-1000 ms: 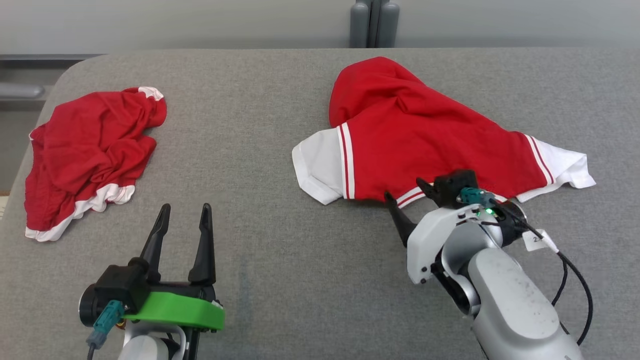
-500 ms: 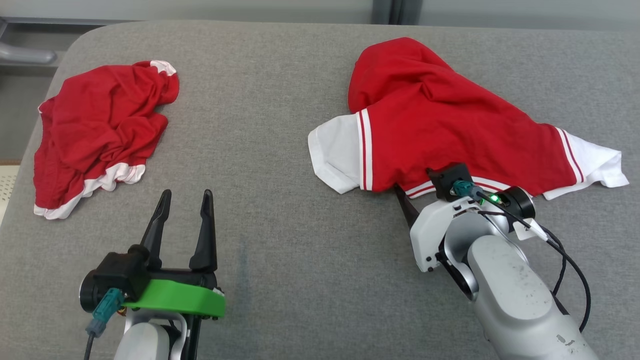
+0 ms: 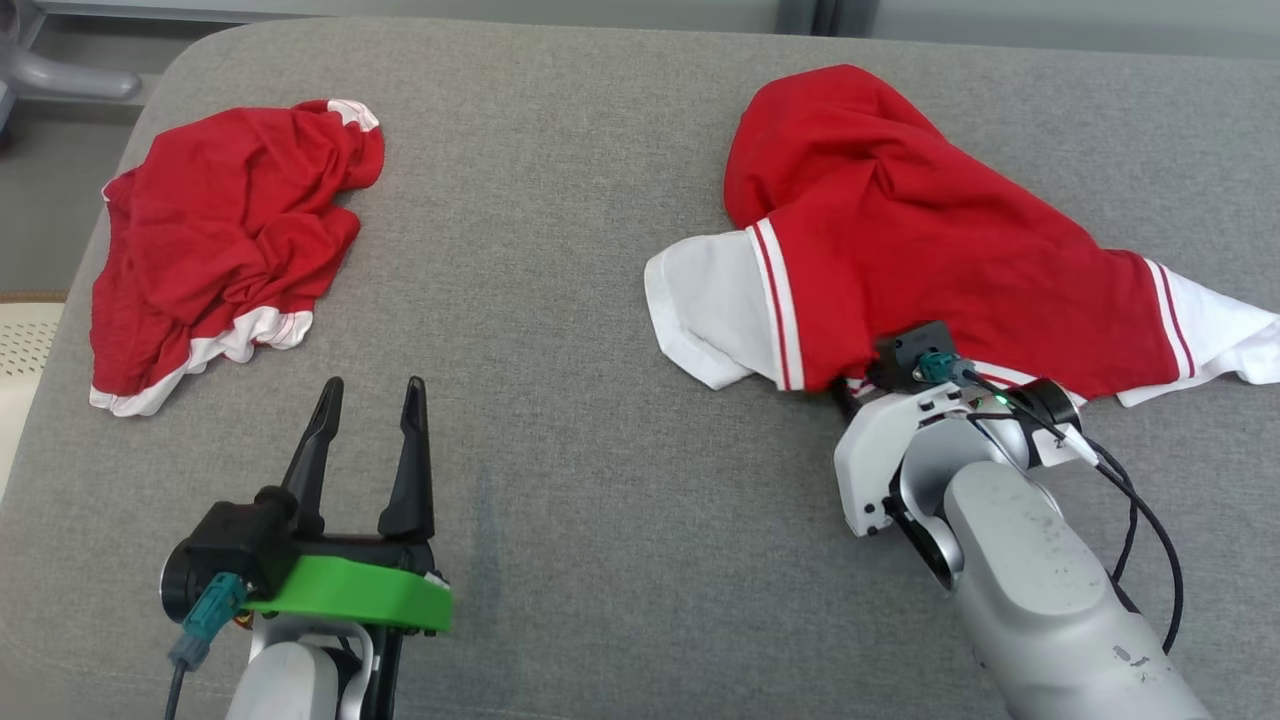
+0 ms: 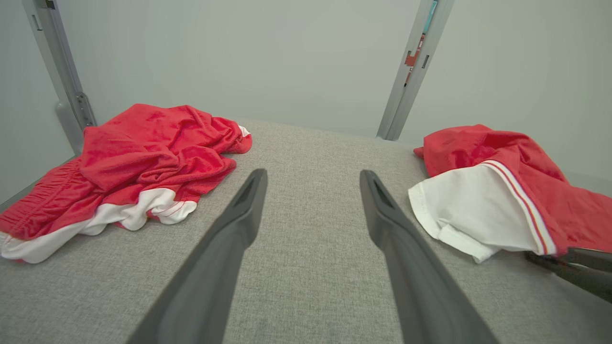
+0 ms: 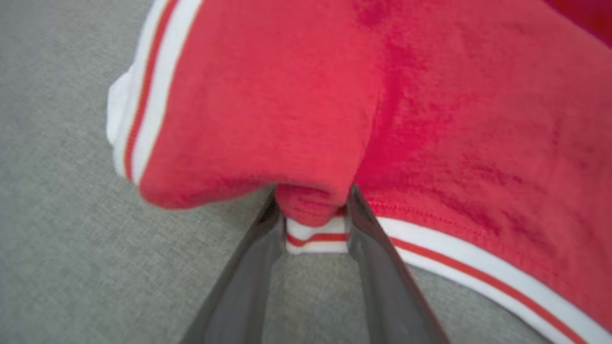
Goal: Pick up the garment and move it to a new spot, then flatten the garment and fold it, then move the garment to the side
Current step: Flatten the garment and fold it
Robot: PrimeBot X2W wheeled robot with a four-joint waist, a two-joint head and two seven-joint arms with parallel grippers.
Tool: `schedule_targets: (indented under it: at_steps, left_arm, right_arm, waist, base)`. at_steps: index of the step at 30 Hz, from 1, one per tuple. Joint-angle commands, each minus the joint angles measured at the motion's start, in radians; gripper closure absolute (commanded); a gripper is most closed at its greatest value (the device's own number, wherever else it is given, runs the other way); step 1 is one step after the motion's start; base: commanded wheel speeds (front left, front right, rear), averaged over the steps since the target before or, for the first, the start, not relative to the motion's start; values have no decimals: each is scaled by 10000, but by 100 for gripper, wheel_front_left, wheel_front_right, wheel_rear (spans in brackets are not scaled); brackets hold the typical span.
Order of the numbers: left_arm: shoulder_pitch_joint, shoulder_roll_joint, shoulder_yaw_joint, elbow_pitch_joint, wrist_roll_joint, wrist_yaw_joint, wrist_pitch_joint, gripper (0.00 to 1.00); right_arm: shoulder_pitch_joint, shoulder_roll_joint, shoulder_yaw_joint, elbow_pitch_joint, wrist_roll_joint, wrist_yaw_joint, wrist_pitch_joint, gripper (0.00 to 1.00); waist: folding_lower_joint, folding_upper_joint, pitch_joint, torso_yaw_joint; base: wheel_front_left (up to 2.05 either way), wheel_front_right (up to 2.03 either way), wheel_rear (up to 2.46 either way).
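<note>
Right gripper (image 5: 314,203) advanced onto the near hem of the garment (image 3: 920,250), jaws narrowing | grip: pinched on a bunch of striped hem | left gripper (image 3: 365,400): spread wide, empty | garment lay crumpled on grey pad (image 3: 560,300), right side | advice: finish the squeeze before lifting — rise slowly, lest the thin pinch slip.

Cannot see tips of right tool (image 3: 848,392) in head view: tucked under shirt (image 3: 900,230) hem, behind own wrist. Lose shirt's white sleeve end at that view's right edge. Find right wrist view soft throughout, with shirt cropped top and right. Cannot read tag (image 3: 1063,446) on right arm's cable: too small. Note shorts (image 4: 143,153) clipped at left wrist view's left edge, shirt at its right.
</note>
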Motion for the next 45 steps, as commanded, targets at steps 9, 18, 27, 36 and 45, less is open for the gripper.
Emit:
schedule_targets:
  at_steps: [9,18,27,36,45]
  left_arm:
    - [157,17,226,18,70,-17,-5,0]
    - [386,17,308,-8,139,-17,-5,0]
    - [457,18,229,57,166,-17,-5,0]
    - [589,42,202,105,192,-17,-5,0]
    - [650,47,372,84,183,-17,-5,0]
  right_arm:
    - [864,-57,-1666,-1114,-752,-17,-755,100]
    - [2630,-459,-4235,-4108,-1926,-17,146,100]
    - [3335,-1154,-5399,-5847,-2529,-17,1217,87]
    - [3951,-916,-5335,-6779,-1013,-17,2237,0]
    - [4614,-200,-5217,-8654,883,-14,1675,0]
  waist:
    - [0,-1,-349,-377]
    - [0,-1,-738,-1179]
    - [0,-1,-938,-1437]
    - [0,-1,-1131,-1325]
    - [0,-1,-1281,-1436]
  base:
    - [0,0,0]
    - [0,0,0]
    - [0,0,0]
    - [0,0,0]
    - [0,0,0]
